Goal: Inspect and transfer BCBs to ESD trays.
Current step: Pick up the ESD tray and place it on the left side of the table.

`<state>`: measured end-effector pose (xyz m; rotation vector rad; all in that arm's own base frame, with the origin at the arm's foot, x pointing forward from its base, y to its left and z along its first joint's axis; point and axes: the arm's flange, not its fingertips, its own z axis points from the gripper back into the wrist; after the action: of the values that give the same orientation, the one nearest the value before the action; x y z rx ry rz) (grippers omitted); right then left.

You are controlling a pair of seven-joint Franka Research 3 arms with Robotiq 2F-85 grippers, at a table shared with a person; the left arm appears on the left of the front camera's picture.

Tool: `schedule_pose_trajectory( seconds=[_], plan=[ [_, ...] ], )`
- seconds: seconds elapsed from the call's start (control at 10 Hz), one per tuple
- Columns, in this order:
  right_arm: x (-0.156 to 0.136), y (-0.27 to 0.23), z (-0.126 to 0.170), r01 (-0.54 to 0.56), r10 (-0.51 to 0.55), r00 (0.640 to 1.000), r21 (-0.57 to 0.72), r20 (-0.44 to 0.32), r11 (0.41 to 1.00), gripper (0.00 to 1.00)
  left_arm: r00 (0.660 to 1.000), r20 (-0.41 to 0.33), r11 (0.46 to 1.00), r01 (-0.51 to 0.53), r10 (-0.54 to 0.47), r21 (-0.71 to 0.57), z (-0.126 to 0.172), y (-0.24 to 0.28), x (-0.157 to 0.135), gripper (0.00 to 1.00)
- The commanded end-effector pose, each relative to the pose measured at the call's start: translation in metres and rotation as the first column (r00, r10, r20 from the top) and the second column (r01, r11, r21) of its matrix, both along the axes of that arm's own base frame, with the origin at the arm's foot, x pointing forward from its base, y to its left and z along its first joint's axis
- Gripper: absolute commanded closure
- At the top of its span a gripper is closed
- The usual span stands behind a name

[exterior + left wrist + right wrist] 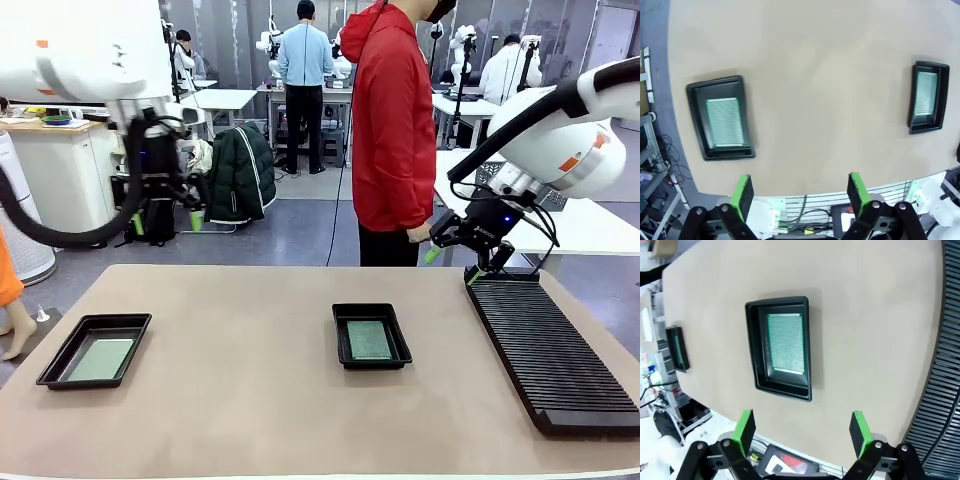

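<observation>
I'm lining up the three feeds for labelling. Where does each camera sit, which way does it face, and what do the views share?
Front view: fixed between the arms, facing across the beige table toward a person in a red hooded top; left gripper and right gripper hang open.
Left wrist view: looks down past open left gripper at the table.
Right wrist view: looks down past open right gripper, beside the long black ribbed rack.
Shared: both shallow black plastic trays, each holding a flat green circuit board.

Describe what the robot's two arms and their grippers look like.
Both arms are glossy white with rounded shells and small orange markings. Thick black cables loop along each. The left gripper and right gripper are black, two-fingered, with bright green pads on the fingers. A small blue light glows on the right wrist.
</observation>
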<state>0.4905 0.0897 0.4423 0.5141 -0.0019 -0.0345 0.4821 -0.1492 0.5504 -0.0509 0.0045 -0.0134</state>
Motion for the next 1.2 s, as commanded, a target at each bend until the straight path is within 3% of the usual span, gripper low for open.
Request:
schedule_pose_trajectory(
  seconds=[0.0,0.4,0.7,0.8,1.1],
  plan=[
    [0.005,-0.015,-0.013,-0.037,0.039,0.999,0.117,-0.017,0.992,0.0,0.999,-0.008,0.999,-0.032,0.032,-0.021,-0.008,-0.031,0.013,0.0],
    [0.012,-0.042,-0.036,-0.056,0.062,0.998,0.227,-0.017,0.972,0.0,0.997,0.002,0.996,-0.082,0.082,-0.045,-0.052,-0.101,0.033,0.0],
    [0.015,-0.054,-0.05,-0.086,0.085,0.996,0.301,0.018,0.95,0.0,0.996,0.0,0.995,-0.089,0.089,-0.047,-0.086,-0.151,0.03,0.0],
    [0.01,-0.047,-0.043,-0.052,0.057,0.998,0.221,-0.015,0.974,0.0,0.995,0.0,0.994,-0.096,0.096,-0.046,-0.098,-0.165,0.032,0.0],
    [0.01,-0.047,-0.043,-0.052,0.057,0.998,0.221,-0.015,0.974,0.0,0.997,0.016,0.996,-0.075,0.076,-0.045,-0.132,-0.205,0.04,0.0]
  ],
)
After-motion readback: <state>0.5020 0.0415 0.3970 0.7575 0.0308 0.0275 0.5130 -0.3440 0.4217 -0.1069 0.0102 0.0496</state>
